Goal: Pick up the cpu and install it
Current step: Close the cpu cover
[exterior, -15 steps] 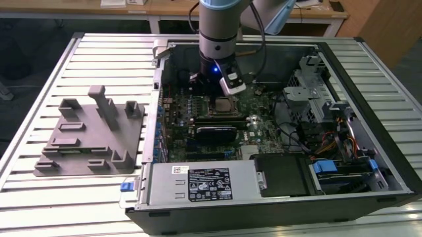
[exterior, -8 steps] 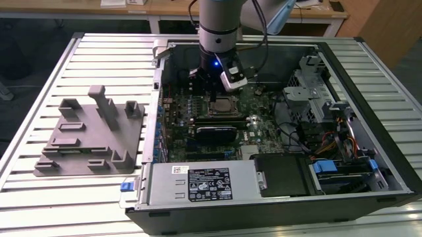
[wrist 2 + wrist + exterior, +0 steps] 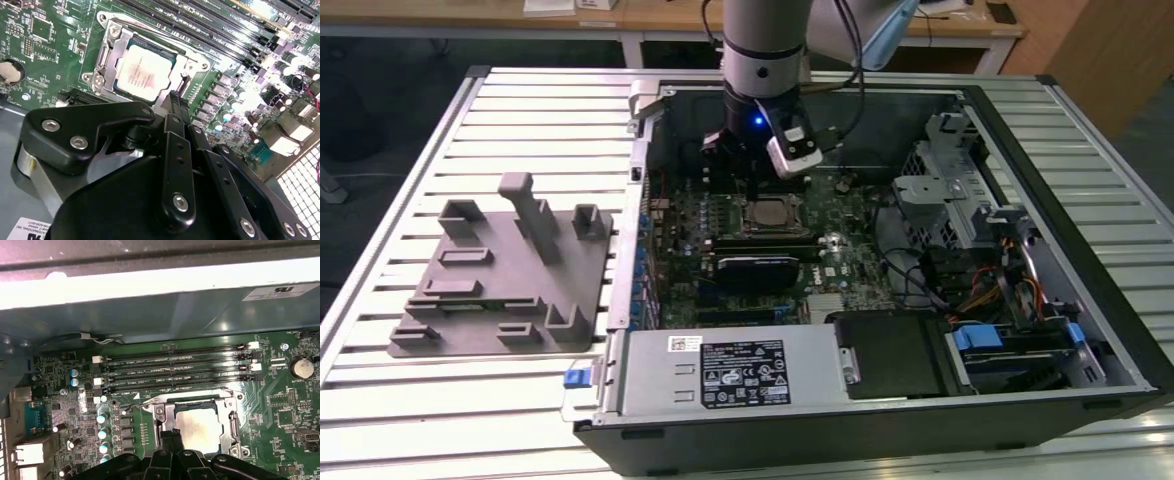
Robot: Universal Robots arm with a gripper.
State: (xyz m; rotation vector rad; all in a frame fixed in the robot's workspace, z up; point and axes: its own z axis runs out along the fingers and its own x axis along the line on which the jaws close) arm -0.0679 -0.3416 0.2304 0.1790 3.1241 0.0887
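The cpu (image 3: 145,75) lay flat in its socket on the motherboard (image 3: 45,55). The claw (image 3: 175,97) hung just above the chip's near edge, fingers drawn together and empty, with the chip just beyond its tips

In the exterior view, even and fairly bright light, seemingly from overhead, falls on the slatted tabletop (image 3: 494,120). The inside of the computer case (image 3: 1107,330) sits in dimmer shade, and a small blue lamp glows on the arm (image 3: 761,50). In the first wrist view the case's rim burns out to a white band. In the second wrist view glare whitens the cpu (image 3: 145,75) and washes out part of the motherboard (image 3: 50,45), while the black gripper (image 3: 175,100) reads dark with dull sheens.
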